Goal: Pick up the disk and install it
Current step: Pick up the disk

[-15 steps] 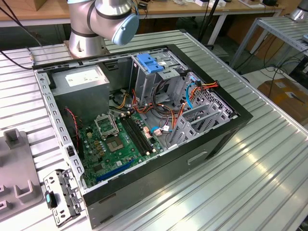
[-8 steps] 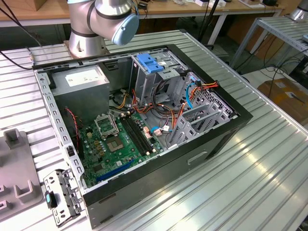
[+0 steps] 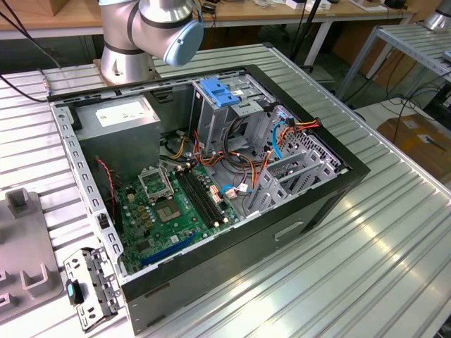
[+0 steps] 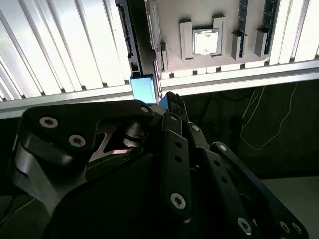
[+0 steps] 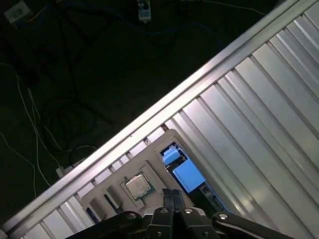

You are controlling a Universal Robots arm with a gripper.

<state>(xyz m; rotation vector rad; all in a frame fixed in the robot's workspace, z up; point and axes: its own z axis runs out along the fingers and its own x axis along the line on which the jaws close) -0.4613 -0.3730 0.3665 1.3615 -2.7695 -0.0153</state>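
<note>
This is a robotics lab or workshop, set up for computer assembly. A robot arm's base (image 3: pixel 130 53) stands on a counter (image 3: pixel 380 239) of ribbed aluminium profile. An open desktop computer case (image 3: pixel 232 260) lies there with its motherboard (image 3: pixel 173 211) and wiring exposed, and a grey fixture tray (image 3: pixel 25 282) sits beside it. Behind are wooden workbenches (image 3: pixel 268 13) with hanging cables (image 3: pixel 308 32), another aluminium table (image 3: pixel 416 42) and a cardboard box (image 3: pixel 416 137) on the floor. In the first wrist view, loose wires (image 5: pixel 45 119) trail across dark flooring.
</note>
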